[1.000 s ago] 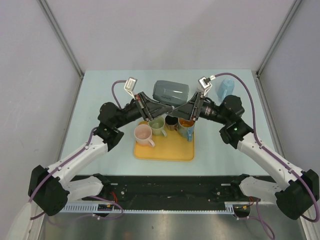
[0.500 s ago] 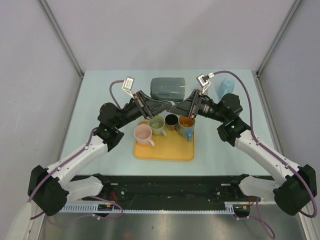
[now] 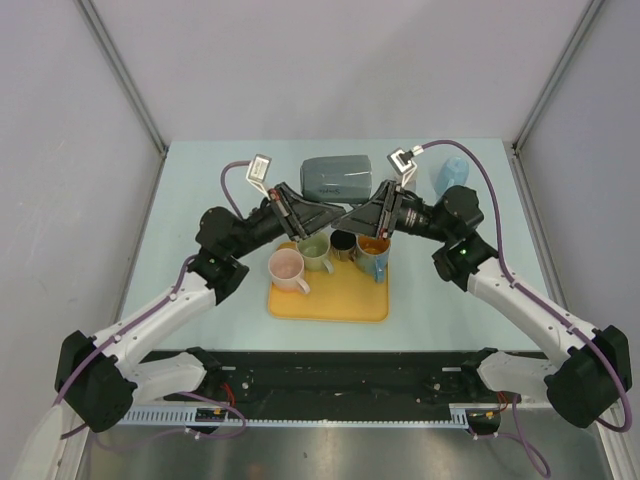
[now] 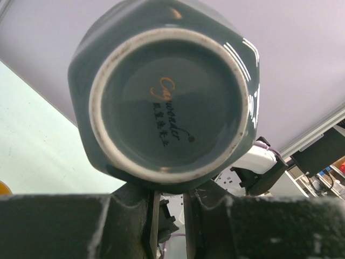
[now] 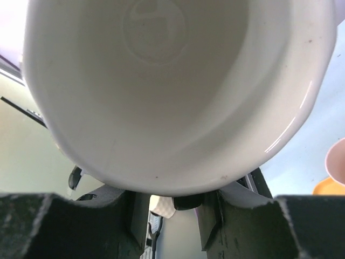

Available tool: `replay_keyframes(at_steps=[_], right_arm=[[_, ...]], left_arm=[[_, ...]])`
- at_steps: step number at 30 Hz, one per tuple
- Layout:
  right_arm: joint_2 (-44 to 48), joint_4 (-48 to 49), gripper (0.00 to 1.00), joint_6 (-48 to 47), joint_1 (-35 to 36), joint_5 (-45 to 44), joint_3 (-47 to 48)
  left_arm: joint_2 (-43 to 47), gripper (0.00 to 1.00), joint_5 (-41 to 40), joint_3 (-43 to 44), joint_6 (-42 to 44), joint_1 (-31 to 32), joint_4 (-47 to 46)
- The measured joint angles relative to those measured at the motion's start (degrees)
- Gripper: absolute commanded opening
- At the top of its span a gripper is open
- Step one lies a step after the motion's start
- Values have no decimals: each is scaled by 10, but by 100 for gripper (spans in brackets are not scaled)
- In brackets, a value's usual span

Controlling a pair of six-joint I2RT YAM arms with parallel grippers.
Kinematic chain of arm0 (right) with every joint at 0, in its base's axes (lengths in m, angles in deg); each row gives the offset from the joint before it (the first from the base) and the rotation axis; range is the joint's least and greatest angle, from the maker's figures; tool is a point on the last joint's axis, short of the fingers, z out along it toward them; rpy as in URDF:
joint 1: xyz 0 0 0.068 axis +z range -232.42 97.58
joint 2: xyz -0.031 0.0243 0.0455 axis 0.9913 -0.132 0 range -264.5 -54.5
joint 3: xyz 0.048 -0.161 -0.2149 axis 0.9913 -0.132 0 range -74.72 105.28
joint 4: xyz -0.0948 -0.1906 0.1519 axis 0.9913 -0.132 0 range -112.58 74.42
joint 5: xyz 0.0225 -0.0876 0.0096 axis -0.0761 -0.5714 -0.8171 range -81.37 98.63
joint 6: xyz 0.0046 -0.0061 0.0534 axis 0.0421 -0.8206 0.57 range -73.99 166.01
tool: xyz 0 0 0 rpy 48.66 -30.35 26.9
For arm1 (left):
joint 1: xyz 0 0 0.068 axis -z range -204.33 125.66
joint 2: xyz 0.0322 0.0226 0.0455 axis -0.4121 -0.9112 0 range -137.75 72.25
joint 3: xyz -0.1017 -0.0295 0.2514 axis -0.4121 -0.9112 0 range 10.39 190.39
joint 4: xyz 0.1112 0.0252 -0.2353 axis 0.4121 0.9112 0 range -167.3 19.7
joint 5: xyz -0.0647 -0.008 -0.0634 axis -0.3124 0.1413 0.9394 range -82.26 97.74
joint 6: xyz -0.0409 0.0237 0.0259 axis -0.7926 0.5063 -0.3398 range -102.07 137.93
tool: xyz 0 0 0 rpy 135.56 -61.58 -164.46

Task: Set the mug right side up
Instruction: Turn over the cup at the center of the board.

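Observation:
The grey mug [image 3: 339, 179] hangs on its side in the air above the back of the table, between my two grippers. In the left wrist view its base [image 4: 172, 102] faces the camera. In the right wrist view its white inside [image 5: 172, 91] faces the camera. My left gripper [image 3: 333, 212] [image 4: 170, 199] sits under the mug, jaws nearly closed. My right gripper [image 3: 353, 215] [image 5: 172, 202] is under the rim from the other side, jaws apart.
An orange tray [image 3: 330, 302] lies below the grippers. It holds a pink mug [image 3: 286, 268], a green mug [image 3: 314, 250], a dark mug [image 3: 343, 243] and a blue mug [image 3: 373, 256], all upright. A light blue cup [image 3: 450, 176] stands at the back right.
The grey mug has shifted slightly left and up with the left gripper. The right gripper has moved slightly left, its jaws closing.

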Motion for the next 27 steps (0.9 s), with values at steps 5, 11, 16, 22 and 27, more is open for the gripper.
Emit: replay_keyframes(at_steps=[5, 11, 16, 22, 27], right_arm=[[0, -2, 32, 0, -3, 22, 2], [0, -2, 6, -1, -7, 36, 3], [0, -2, 0, -3, -11, 42, 4], [9, -53, 13, -43, -15, 44, 19], [19, -90, 26, -73, -20, 51, 24]], left_arm=[[0, 0, 10, 0, -1, 3, 0], [0, 0, 10, 1, -1, 8, 0], [0, 0, 7, 1, 0, 10, 0], [3, 0, 7, 1, 1, 13, 5], [3, 0, 8, 1, 2, 18, 12]])
